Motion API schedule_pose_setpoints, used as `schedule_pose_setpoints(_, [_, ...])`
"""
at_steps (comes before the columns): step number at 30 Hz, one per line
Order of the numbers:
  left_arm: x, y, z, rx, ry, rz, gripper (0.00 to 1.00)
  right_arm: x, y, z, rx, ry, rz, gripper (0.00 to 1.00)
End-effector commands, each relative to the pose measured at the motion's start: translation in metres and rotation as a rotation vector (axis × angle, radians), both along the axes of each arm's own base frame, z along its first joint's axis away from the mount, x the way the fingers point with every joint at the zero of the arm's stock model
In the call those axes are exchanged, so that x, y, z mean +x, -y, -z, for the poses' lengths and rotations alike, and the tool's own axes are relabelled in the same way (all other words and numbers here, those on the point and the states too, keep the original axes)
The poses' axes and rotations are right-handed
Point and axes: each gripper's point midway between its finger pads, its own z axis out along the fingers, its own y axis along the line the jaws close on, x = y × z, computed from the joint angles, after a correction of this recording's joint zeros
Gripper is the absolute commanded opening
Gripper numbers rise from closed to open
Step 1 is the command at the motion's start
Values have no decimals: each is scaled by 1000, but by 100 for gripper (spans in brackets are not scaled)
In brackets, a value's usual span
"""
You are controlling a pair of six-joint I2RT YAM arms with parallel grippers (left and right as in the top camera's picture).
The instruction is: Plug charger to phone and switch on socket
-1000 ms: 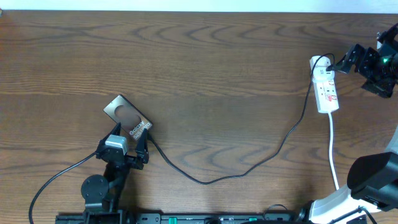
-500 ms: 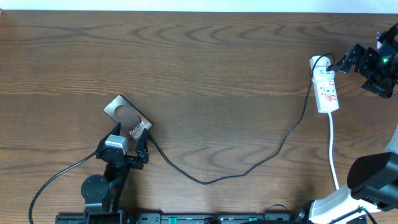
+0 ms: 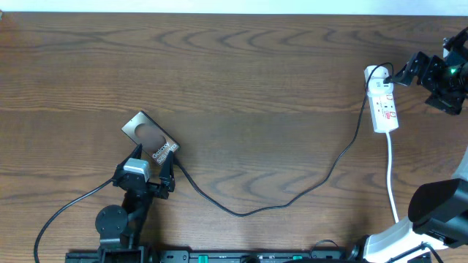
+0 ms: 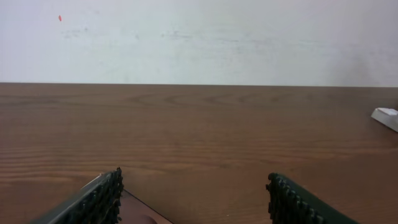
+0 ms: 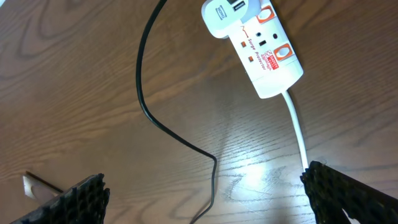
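**Overhead view:** wooden surface [image 3: 241,73] with the bronze phone [image 3: 148,137] lying flat at lower left, dark circle and white "Galaxy" lettering facing up; the left gripper [image 3: 153,162] sits at the phone's near end, jaws apart on either side of it; the black charger cable [image 3: 292,199] runs from beside the phone's near right corner (whether its tip is seated cannot be told), sags toward the front edge, then climbs to the far end of the white power strip [image 3: 385,102] at right; a white cord [image 3: 393,183] leaves the strip's near end; the right gripper [image 3: 408,71] hovers just beside the strip's far end.

**Left wrist view:** left gripper [image 4: 194,177], jaws wide apart, nothing clamped; a corner of the phone [image 4: 140,214] shows low between them; the power strip [image 4: 387,117] is a white sliver at the right edge; pale wall [image 4: 199,37] behind.

**Right wrist view:** right gripper [image 5: 205,177], jaws wide apart and empty; the power strip [image 5: 264,56] lies apart from them at the top, red-marked and lettered "Surge Protector"; a white USB adapter [image 5: 219,14] is plugged into its end, with the charger cable [image 5: 144,106] leading from it; the white cord [image 5: 298,130] trails from the other end; the switch position cannot be told.
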Motion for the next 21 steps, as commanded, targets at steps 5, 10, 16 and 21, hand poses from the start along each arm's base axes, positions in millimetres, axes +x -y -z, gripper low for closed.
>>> schedule_pose_setpoints(5, [-2, 2, 15, 15, -45, 11, 73, -3, 1, -16, -28, 44, 10, 99])
schedule_pose_setpoints(10, [-2, 2, 15, 15, -45, 11, 73, 6, -9, -37, -91, 202, -21, 99])
schedule_pose_setpoints(16, [-2, 2, 15, 15, -45, 11, 73, 8, -44, -45, -176, 477, -106, 99])
schedule_pose_setpoints(21, [-2, 2, 15, 15, -45, 11, 73, -6, -74, -28, -232, 672, -190, 99])
